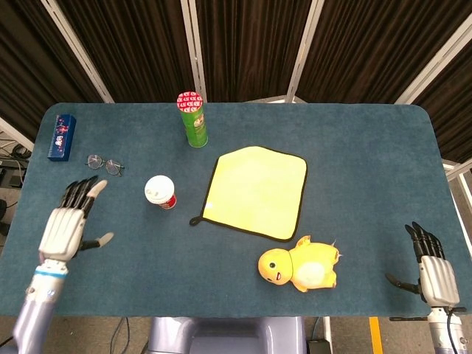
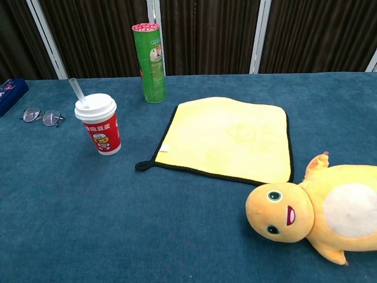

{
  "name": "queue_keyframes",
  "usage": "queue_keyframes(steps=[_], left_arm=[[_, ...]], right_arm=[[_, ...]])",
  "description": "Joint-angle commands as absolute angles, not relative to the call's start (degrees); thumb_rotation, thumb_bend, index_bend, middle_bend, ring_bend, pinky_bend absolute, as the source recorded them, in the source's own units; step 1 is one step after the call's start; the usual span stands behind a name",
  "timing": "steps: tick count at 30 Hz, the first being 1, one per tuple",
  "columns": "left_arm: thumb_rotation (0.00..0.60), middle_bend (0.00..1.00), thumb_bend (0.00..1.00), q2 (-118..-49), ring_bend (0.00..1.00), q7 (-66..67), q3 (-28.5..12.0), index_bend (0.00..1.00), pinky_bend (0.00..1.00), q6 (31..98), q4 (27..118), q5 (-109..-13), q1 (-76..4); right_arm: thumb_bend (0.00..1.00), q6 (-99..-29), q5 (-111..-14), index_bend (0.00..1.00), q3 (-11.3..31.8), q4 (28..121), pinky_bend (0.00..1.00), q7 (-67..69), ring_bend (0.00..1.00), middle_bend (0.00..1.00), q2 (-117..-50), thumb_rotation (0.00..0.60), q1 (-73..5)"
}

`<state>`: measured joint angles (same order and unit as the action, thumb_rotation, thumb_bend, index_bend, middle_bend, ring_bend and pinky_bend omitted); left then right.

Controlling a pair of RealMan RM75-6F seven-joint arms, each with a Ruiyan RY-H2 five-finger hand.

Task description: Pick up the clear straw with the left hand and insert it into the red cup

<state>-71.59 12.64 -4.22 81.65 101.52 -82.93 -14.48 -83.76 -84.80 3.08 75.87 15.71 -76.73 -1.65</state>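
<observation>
The clear straw (image 2: 76, 92) stands in the lid of the red cup (image 2: 100, 131), which sits toward the left end of the desk (image 1: 221, 258), roughly midway between its front and back edges. The straw's long axis runs up out of the lid hole and leans away to the left and back, its free end pointing toward the rear left corner. It rests at that slant, I'd say, because the hole grips it only loosely and the lower end is propped somewhere inside the cup. From overhead only a faint stub shows on the white lid.

The left hand (image 1: 65, 225) hovers by the left front edge of the desk, well apart from the cup, its fingers (image 1: 77, 193) spread wide and holding nothing. That looks like a hand that has no more business with the straw; to my eye the insertion is done. The right hand (image 1: 431, 269) hangs off the right front corner, fingers apart and empty too, kept out of the way since the task gives it no part.

Around the cup lie things that play no role: a pair of glasses (image 1: 105, 163) just behind and left of it, a blue box (image 1: 62, 136) near the back left corner, a green can (image 1: 192, 119) near the back edge, a yellow cloth (image 1: 256, 192) spread flat mid-desk, and a yellow plush toy (image 1: 299, 265) near the front edge.
</observation>
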Motion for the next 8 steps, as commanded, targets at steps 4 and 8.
queue_keyframes(steps=[4, 8], left_arm=[[0.600, 0.00, 0.00, -69.1, 0.00, 16.7, 1.0, 0.01, 0.00, 84.7, 100.0, -85.4, -9.6], [0.600, 0.00, 0.00, -69.5, 0.00, 17.6, 2.0, 0.01, 0.00, 85.1, 97.7, -84.7, -8.0]], right_arm=[[0.07, -84.9, -85.5, 0.00, 3.1, 75.4, 0.00, 14.8, 0.00, 0.00, -77.1, 0.600, -1.5], [0.07, -85.1, -85.7, 0.00, 3.0, 75.0, 0.00, 14.4, 0.00, 0.00, -77.3, 0.600, -1.5]])
